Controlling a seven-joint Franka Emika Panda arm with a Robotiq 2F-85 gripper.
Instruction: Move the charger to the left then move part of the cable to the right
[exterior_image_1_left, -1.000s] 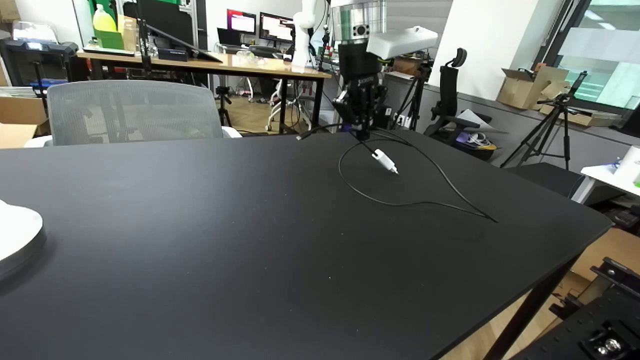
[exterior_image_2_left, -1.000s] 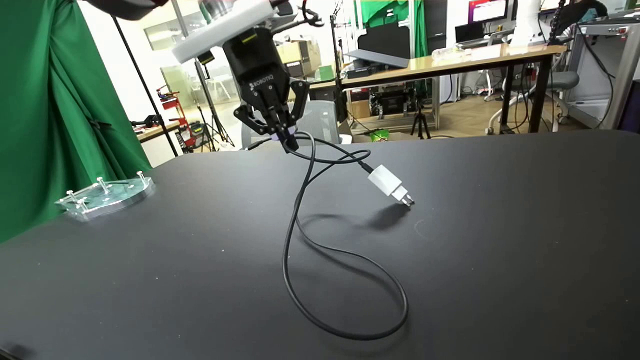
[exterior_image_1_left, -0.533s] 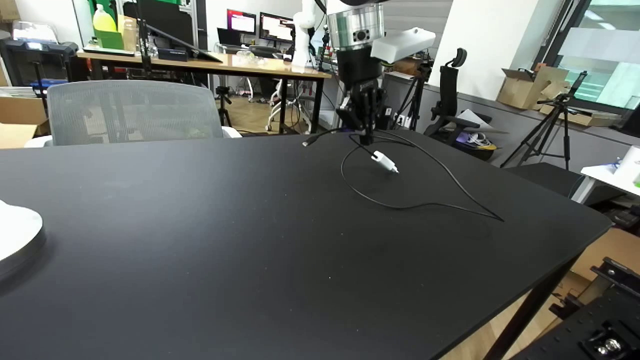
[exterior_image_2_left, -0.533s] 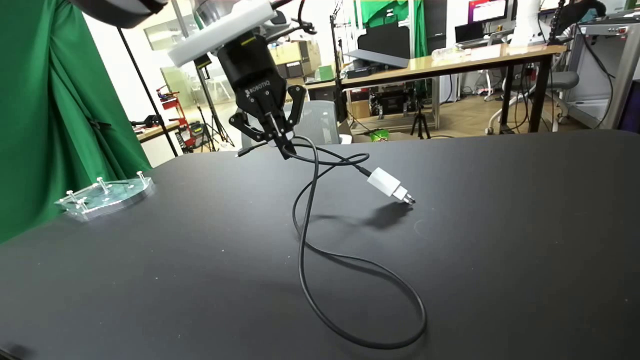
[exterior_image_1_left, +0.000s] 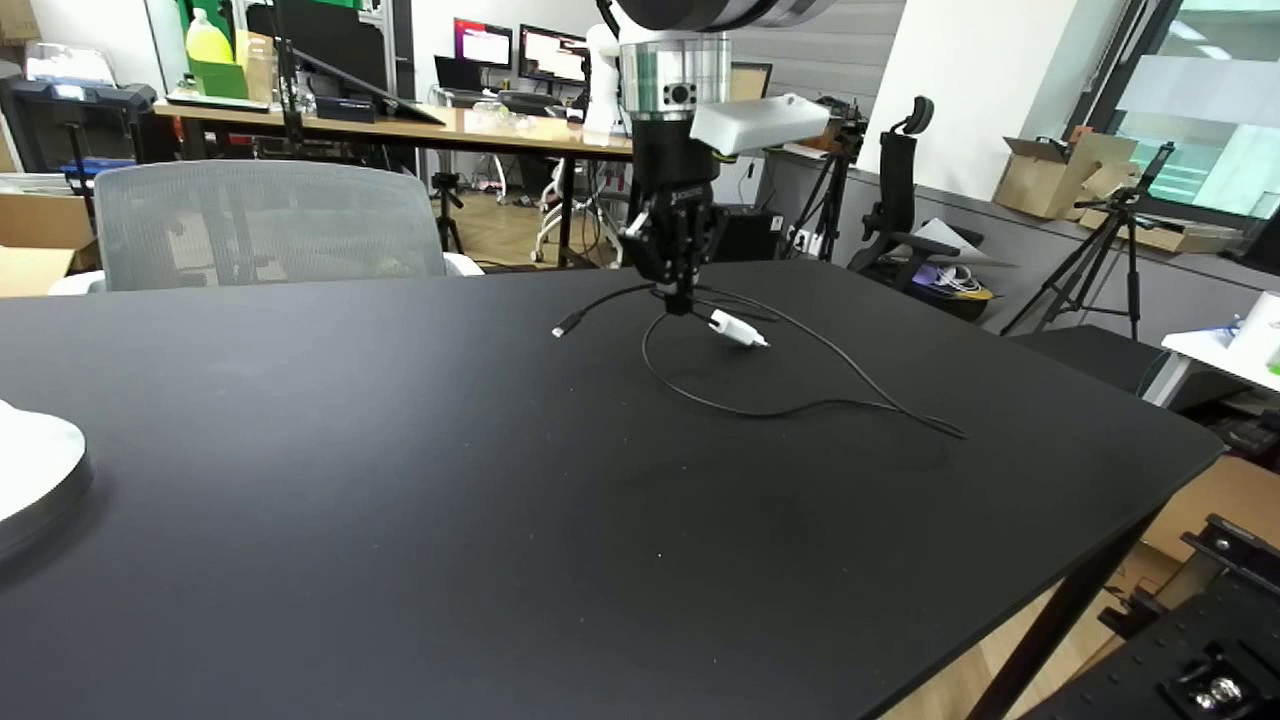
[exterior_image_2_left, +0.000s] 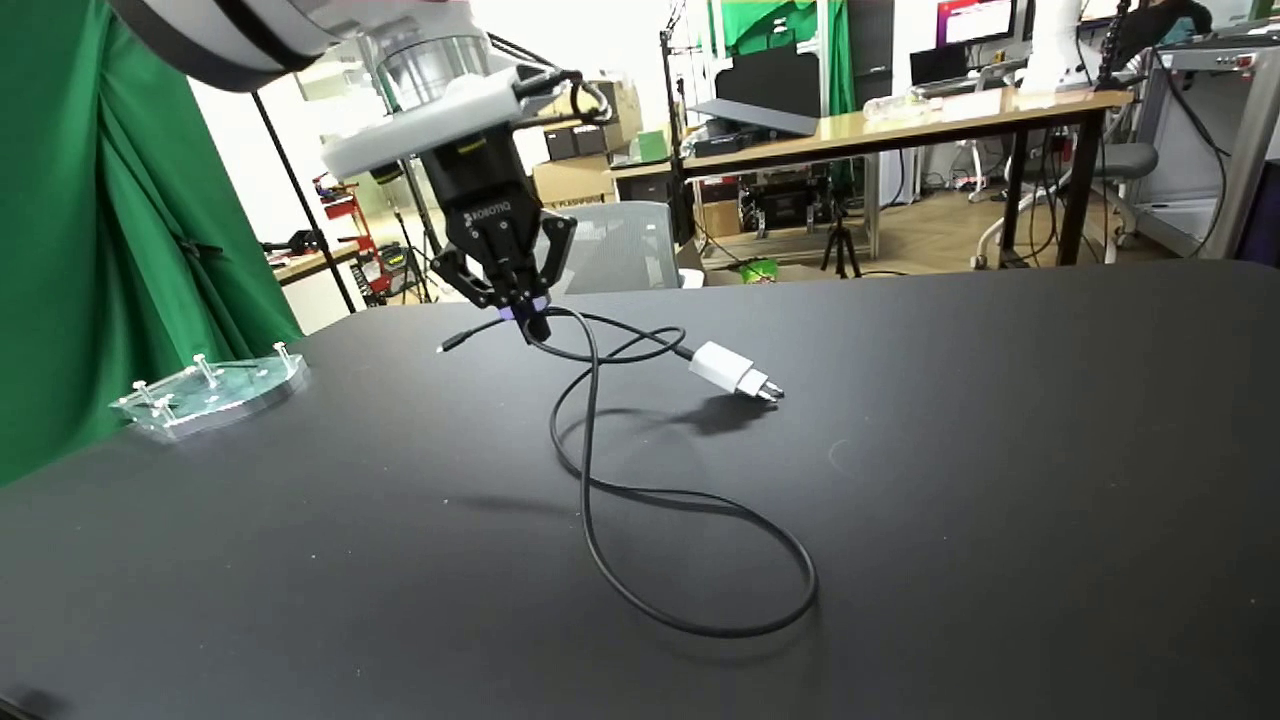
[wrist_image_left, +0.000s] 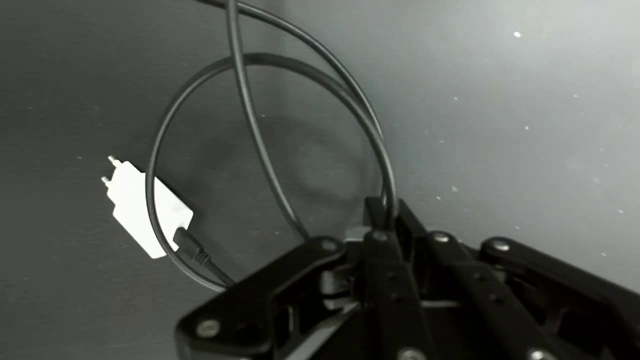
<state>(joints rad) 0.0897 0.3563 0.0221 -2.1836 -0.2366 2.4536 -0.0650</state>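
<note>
The claw (exterior_image_2_left: 536, 328), clamped together on the cable (exterior_image_2_left: 587, 480), has swung left and lower in the frame over the last second, in both exterior views. The charger (exterior_image_2_left: 722, 368), tilted, just right of it near mid-frame, has gone left too, which suits the first step. The cable's big loop trails rightward down the tabletop (exterior_image_2_left: 1000, 500); its move right seems yet to come.
</note>
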